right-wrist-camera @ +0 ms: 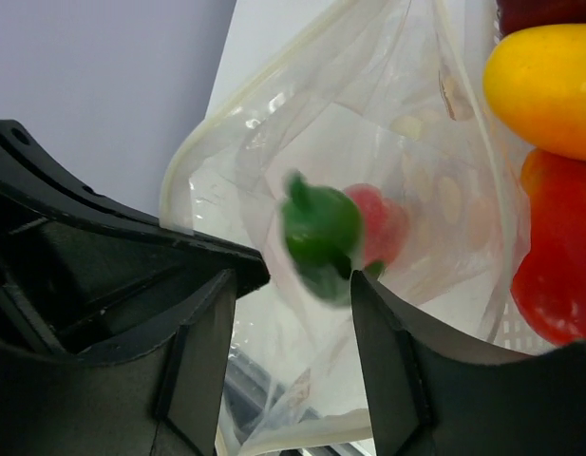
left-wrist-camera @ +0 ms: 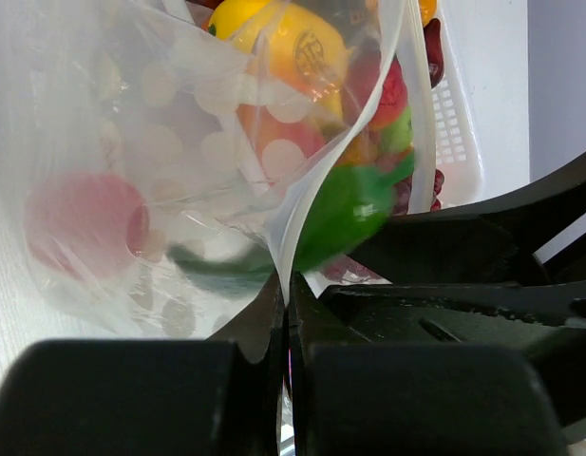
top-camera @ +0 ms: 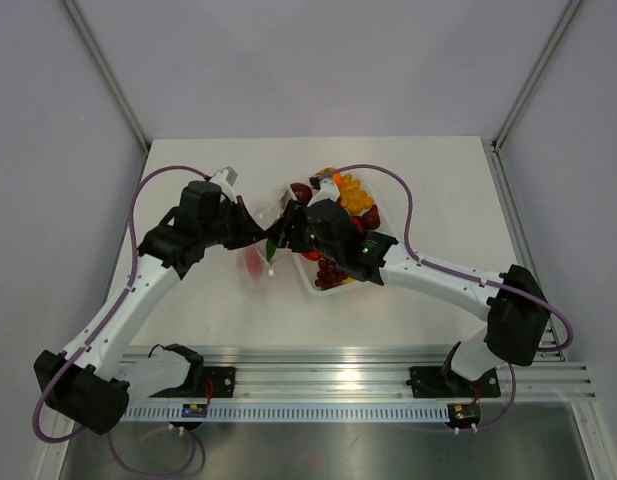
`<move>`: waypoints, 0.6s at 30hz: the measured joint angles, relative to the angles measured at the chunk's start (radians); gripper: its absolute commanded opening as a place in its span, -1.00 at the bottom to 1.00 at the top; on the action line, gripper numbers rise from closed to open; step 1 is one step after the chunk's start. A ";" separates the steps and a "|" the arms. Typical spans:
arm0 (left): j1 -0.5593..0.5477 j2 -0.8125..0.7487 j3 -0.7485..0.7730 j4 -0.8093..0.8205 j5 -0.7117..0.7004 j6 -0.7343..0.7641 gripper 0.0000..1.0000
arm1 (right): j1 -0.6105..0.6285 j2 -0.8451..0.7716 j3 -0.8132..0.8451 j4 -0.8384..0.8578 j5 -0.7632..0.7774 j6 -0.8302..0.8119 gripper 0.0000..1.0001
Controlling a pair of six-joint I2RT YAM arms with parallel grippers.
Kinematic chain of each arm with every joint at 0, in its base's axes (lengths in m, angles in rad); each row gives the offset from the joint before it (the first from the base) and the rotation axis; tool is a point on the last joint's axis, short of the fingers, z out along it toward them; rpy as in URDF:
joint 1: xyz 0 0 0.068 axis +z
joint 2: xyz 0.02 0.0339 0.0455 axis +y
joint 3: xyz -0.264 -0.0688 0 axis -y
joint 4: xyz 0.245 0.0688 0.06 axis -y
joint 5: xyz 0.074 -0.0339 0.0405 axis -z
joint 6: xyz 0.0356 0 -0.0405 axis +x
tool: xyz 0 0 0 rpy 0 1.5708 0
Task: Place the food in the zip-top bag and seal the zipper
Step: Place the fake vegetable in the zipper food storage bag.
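The left claw [left-wrist-camera: 285,309] is closed tight, its fingers [left-wrist-camera: 131,399] pressed together on one lip of the clear bag [top-camera: 254,262]. That lip is pulled up and the mouth gapes. The bag sits on the table [top-camera: 188,310] just beside the left side of the white tray [top-camera: 318,288], its crinkled body spreading away from the tray.

The right claw [right-wrist-camera: 300,285] stands at the bag's mouth, between the bag and the tray, close against the left claw. Its two fingers [right-wrist-camera: 202,361] are well apart and grip nothing. A green piece [right-wrist-camera: 318,233] shows as a blur in the gap just past the fingertips, inside the rim of the bag. From the wrist view it touches neither finger. From the left wrist the same green piece appears right at the pinched lip, on the tray side of it.

A red piece [right-wrist-camera: 386,228] lies deeper in the bag, farther from the tray, partly behind the green one.

The rest of the food is in the tray. A yellow piece [right-wrist-camera: 549,90] and a red pepper [right-wrist-camera: 558,266] lie at the tray's edge next to the bag. Orange pieces [top-camera: 356,197] sit at the tray's far end and purple grapes [top-camera: 330,272] at its near end. The right arm crosses over the middle of the tray and hides what lies there.
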 measured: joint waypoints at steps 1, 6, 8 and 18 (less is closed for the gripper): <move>0.001 0.000 0.000 0.000 0.000 -0.002 -1.00 | 0.000 -0.001 -0.003 -0.008 0.002 -0.003 0.21; 0.005 0.000 0.000 0.001 -0.002 -0.007 -1.00 | 0.001 -0.030 -0.007 -0.049 0.029 -0.021 0.21; 0.008 0.000 0.000 0.001 -0.002 -0.008 -1.00 | 0.001 -0.058 -0.007 -0.069 0.047 -0.033 0.20; 0.032 -0.007 -0.004 0.013 -0.007 -0.017 -1.00 | 0.002 -0.221 -0.009 -0.237 0.237 -0.127 0.13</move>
